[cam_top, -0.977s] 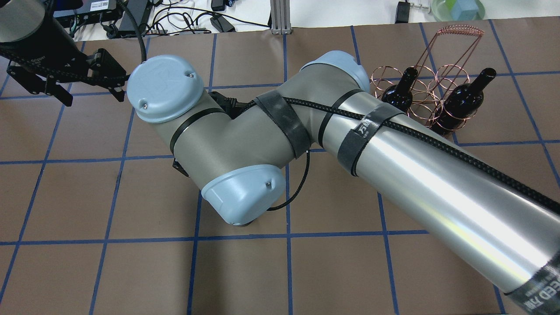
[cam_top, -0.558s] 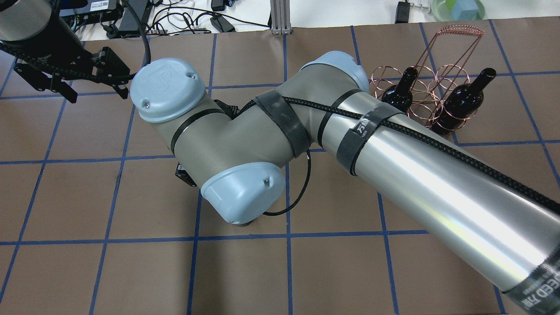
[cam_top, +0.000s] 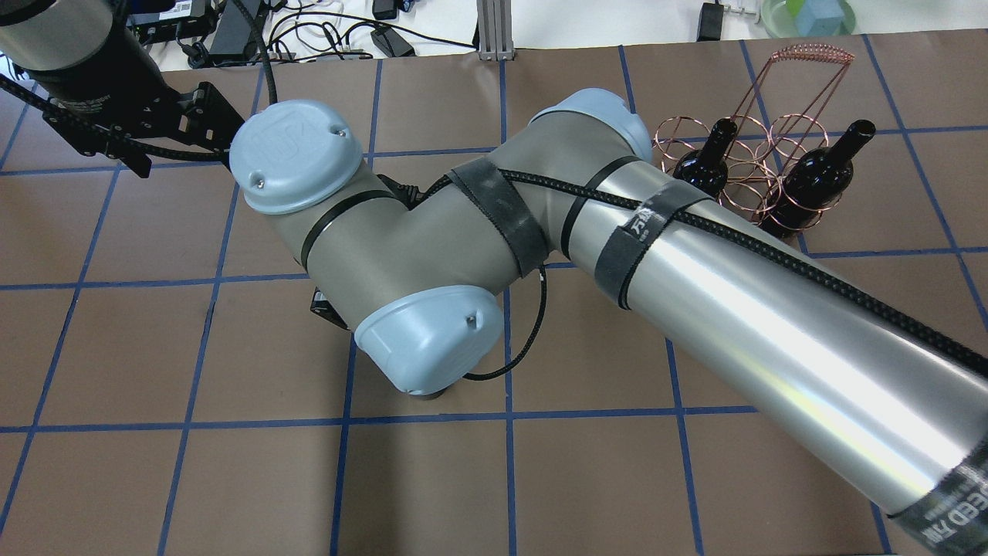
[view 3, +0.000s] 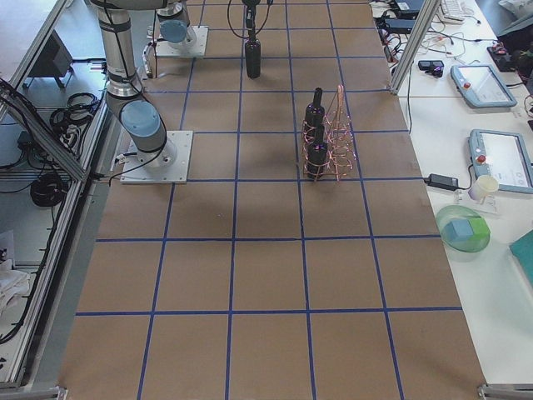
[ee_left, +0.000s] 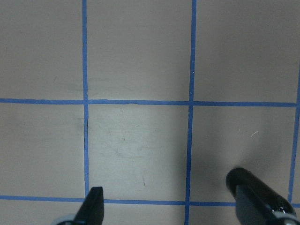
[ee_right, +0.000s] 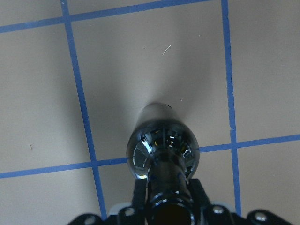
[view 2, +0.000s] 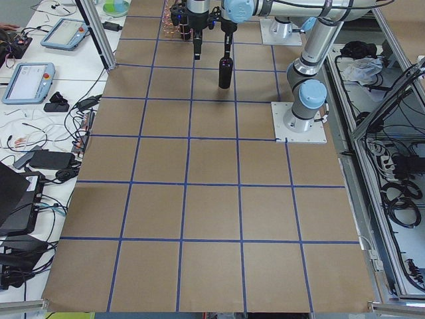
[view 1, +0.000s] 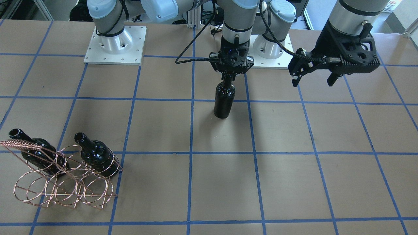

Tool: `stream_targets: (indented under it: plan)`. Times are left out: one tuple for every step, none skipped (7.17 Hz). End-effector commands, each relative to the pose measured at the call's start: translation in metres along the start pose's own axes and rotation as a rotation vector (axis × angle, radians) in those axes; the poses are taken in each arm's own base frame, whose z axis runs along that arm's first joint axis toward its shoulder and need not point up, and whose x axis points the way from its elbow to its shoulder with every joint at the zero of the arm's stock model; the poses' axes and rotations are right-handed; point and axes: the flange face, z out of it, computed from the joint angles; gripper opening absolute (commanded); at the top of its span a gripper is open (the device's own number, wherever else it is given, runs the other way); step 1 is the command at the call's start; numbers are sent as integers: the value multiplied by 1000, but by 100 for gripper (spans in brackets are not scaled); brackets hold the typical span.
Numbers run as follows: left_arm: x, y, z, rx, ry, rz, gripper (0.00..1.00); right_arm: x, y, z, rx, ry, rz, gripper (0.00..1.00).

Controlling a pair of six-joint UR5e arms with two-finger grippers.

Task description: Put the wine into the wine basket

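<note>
My right jaws are pinched on the neck of the wine (view 1: 224,98), taken from above near its mouth. The bottle stands upright close in front of my bases, its foot inside 1 square of the blue tape grid on the counter (view 1: 294,182). I cannot tell whether it rests there or hangs just clear. Its dark glass shows only reflections.

Around my right arm (cam_top: 772,340), a black strap (cam_top: 629,247) carries white lettering too small for me to read.

My left jaws hang spread above the brown paper, well apart from the wine.

Farthest out, on my right, stands the wine basket (view 1: 65,186). 2 bottles (view 1: 36,155) (view 1: 97,156) sit in its rings on the side toward me, and its coil-wrapped handle rises on the far side.
</note>
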Motion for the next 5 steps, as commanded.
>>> stream_targets:
  plan:
    - [-4, 2, -1, -6, -56, 4, 100, 0, 0, 0, 0, -1, 1, 24]
    - [-4, 2, -1, -5, -55, 4, 100, 0, 0, -1, 0, -3, 7, 21]
    - [-4, 2, -1, -6, -56, 4, 100, 0, 0, -3, 2, -5, 13, 18]
    - [-4, 2, -1, -6, -59, 4, 100, 0, 1, -5, 3, -8, 18, 18]
    - [-4, 2, -1, -6, -59, 4, 100, 1, 3, -7, -11, -23, 34, 18]
